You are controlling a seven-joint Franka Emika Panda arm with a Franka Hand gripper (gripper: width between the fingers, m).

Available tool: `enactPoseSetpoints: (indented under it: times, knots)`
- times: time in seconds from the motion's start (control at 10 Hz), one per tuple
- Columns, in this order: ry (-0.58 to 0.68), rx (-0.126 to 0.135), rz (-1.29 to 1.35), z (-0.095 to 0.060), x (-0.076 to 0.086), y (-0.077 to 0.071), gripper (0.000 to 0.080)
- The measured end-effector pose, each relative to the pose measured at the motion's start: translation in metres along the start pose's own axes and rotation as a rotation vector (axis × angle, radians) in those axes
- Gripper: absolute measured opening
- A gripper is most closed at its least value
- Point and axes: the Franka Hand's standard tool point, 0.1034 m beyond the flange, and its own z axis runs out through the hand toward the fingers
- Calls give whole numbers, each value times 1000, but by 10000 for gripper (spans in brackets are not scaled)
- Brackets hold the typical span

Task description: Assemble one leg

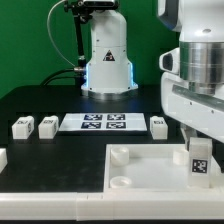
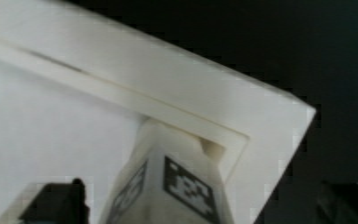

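While the arm stands over the large white panel [image 1: 150, 165] on the black desk [image 1: 40, 105], the step in hand looks like seating one leg [image 1: 198, 157] into the panel's corner on the exterior view's right. To do it well, I judge the leg should be kept upright and square over the corner hole, then pressed or turned down gently without tilt, so it does not bind or skid the panel.

The tool [image 1: 196, 140] reaches straight down onto the leg from above; its fingers are open wide around the leg's upper part, with gaps between them and the leg. In the wrist view the leg [image 2: 172, 185] sits between the dark fingers [image 2: 55, 203], its marker face showing, against the panel's raised edge [image 2: 176, 105].

The marker board [image 1: 103, 123] and spare legs [image 1: 34, 126] lie well apart.
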Motion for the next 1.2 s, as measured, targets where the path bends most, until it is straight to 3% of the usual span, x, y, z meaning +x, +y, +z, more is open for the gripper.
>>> enactPoseSetpoints:
  times: [0.4, 0.6, 0.8, 0.9, 1.0, 1.2]
  knots:
    - [22, -9, -609, -2, 6, -1, 649]
    - [46, 8, -833, -1, 8, -4, 649]
    - [44, 8, -748, -1, 8, -4, 400]
    - [45, 8, -724, -1, 10, -3, 400]
    - [45, 4, -617, -1, 13, -1, 295]
    - [46, 5, -379, 0, 16, 1, 295]
